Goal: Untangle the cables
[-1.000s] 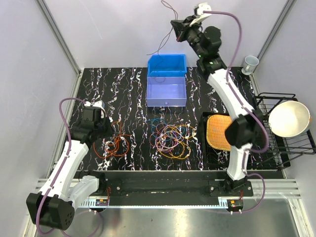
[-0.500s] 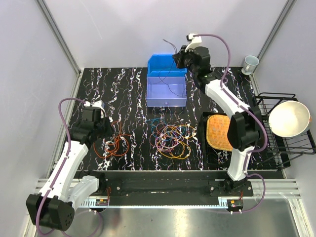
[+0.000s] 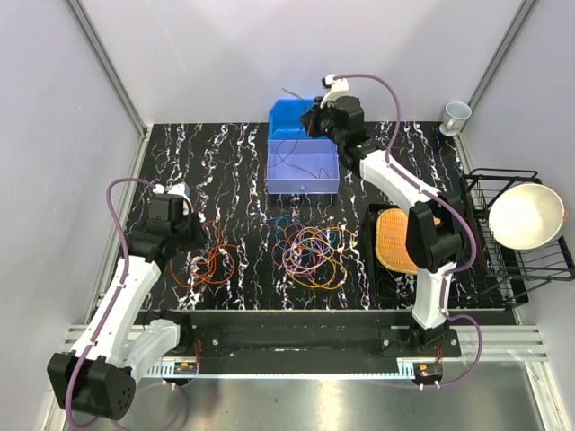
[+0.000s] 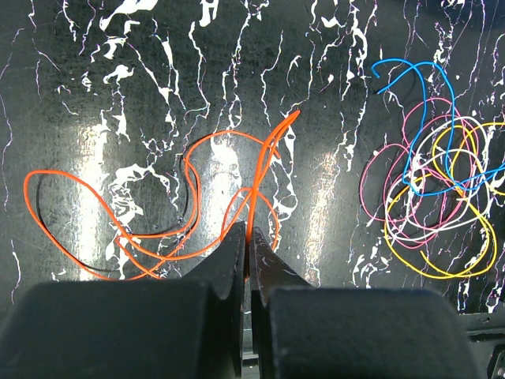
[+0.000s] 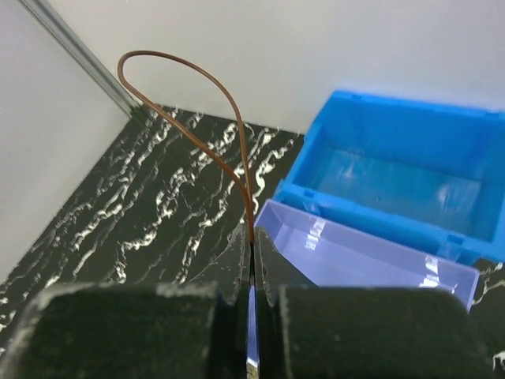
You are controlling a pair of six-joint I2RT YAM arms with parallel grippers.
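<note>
The right claw (image 5: 252, 237), pinched shut on a single brown cable (image 5: 250, 205), holds it above the lavender bin (image 3: 303, 187) at the far side, probably to drop it clear of the tangle of cables (image 3: 310, 254) mid-worktop (image 3: 225, 153), while the left claw (image 4: 247, 233), closed tight on an orange cable (image 4: 264, 158), anchors the left bunch.

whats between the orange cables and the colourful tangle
Only bare tabletop; the left wrist view shows the orange cables and the tangle apart.

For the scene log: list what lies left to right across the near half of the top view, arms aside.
Orange cables → multicoloured cables → orange woven mat → white bowl.
</note>
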